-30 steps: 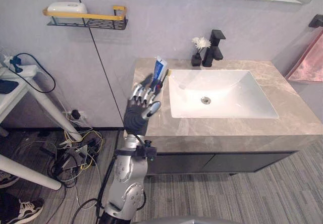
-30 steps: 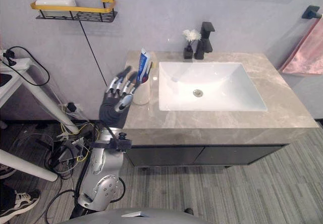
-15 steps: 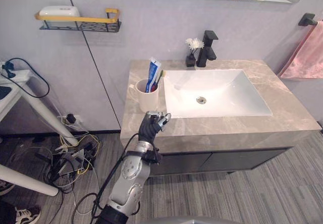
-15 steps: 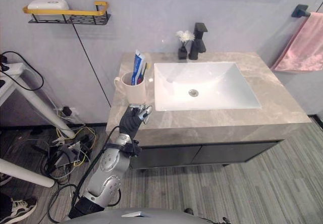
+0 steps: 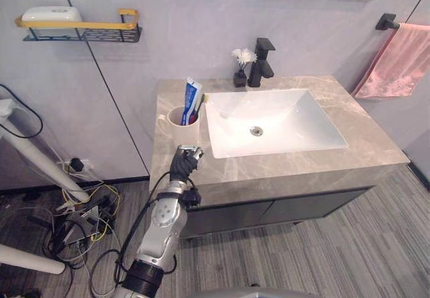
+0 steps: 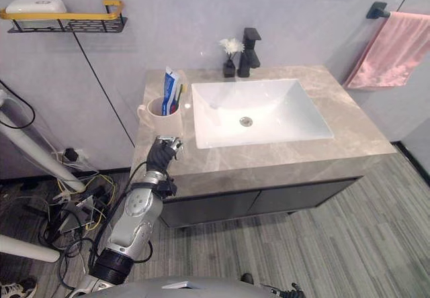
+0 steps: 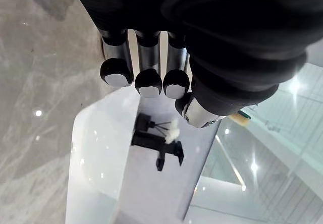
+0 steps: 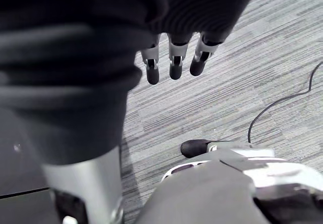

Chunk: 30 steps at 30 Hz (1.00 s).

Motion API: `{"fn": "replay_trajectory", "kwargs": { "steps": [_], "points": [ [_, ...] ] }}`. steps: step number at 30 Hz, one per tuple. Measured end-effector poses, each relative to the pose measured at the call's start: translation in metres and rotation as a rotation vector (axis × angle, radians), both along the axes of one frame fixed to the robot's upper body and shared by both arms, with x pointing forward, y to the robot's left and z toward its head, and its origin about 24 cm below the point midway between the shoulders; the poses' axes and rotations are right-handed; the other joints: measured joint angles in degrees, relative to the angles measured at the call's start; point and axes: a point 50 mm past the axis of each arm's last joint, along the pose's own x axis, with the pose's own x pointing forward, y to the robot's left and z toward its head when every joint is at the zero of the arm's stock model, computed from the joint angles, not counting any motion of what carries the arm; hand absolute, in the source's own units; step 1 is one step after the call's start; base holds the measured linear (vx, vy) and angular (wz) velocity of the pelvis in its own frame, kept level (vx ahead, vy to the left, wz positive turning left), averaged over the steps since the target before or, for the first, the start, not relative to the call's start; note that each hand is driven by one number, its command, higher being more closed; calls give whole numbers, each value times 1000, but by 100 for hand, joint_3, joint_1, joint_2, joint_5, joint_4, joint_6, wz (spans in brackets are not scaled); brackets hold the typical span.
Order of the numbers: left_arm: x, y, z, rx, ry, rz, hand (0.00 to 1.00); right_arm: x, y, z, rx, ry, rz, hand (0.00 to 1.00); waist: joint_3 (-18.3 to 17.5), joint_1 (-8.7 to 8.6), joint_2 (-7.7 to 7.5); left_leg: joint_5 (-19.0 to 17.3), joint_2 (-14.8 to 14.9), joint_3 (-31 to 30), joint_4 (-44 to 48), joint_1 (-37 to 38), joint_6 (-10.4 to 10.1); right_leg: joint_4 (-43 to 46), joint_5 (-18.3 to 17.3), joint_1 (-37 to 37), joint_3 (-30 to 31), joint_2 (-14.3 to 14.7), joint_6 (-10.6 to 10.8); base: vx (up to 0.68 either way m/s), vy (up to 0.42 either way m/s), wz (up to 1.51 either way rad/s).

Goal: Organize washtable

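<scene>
A white cup (image 5: 183, 120) with a blue toothpaste tube (image 5: 191, 100) and a toothbrush stands at the back left of the marble counter (image 5: 302, 164), beside the white sink (image 5: 295, 120). My left hand (image 5: 183, 164) is at the counter's front left edge, in front of the cup and close to it. In the left wrist view its fingers (image 7: 146, 62) are curled into a fist with nothing in them. My right hand (image 8: 174, 57) hangs over the grey floor with straight fingers and holds nothing.
A black faucet (image 5: 261, 62) and a small dark vase with a white flower (image 5: 240, 66) stand behind the sink. A pink towel (image 5: 396, 60) hangs at the right. A wall shelf (image 5: 80, 28) at the upper left carries a white soap box (image 5: 50, 14).
My left hand has come down from beside the cup to the counter's front edge, and its fingers have curled shut. The head camera has shifted too.
</scene>
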Motion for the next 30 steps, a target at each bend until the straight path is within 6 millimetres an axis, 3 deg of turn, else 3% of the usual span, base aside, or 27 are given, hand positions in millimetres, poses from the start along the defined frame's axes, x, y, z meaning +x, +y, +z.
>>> {"fn": "replay_trajectory", "kwargs": {
  "steps": [12, 20, 30],
  "points": [
    [10, 29, -8, 45, 46, 154, 100, 2, 1, 0, 11, -9, 9, 0, 11, -36, -18, -9, -3, 124, -41, 16, 13, -1, 20, -74, 133, 5, 17, 1, 2, -5],
    [18, 31, -7, 50, 53, 178, 100, 4, 2, 0, 13, -14, 20, 0, 17, -140, -27, -12, -5, 171, -64, 52, 17, -1, 21, -74, 172, 5, 19, -3, 1, -2],
    [27, 23, -3, 35, 44, 159, 100, 5, 2, 0, 14, -16, 18, 0, 19, -151, -26, -15, -10, 290, -133, 83, 20, -1, 28, -143, 298, 16, 29, 8, 4, -6]
  ]
}}
